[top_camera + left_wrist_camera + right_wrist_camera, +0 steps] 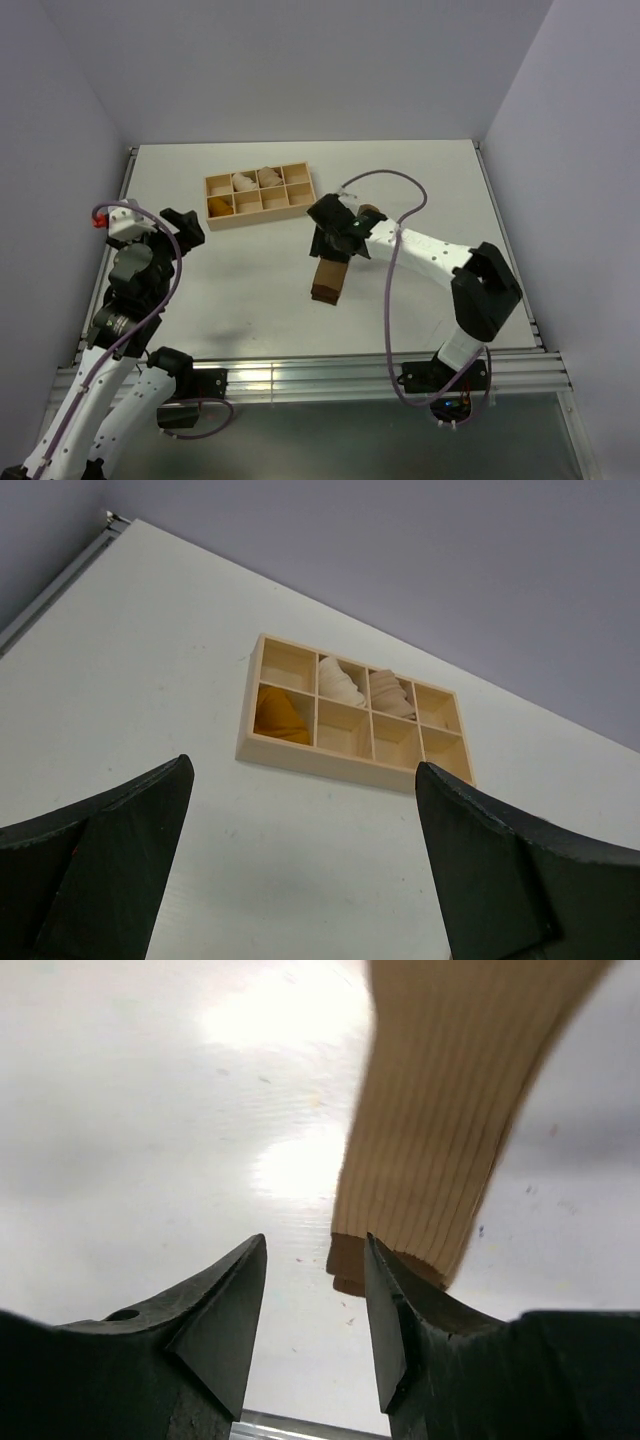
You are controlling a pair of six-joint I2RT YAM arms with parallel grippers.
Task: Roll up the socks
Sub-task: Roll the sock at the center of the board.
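Brown sock (328, 276) lies mid-table under the right gripper (315, 1245); mustard sock (280, 716) sits in a corner compartment of the tray (340, 764).
Right jaws stand apart with bare table between them and the sock's end just beside one finger, probably placed to take that end and start the roll. Left gripper (302, 768) hangs wide apart facing the tray, clear of the work.

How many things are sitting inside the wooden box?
3. A pale roll and another pale roll fill the two middle compartments of the box's far row; a mustard sock sits in the near left compartment. The rest look empty, though walls could hide something small.
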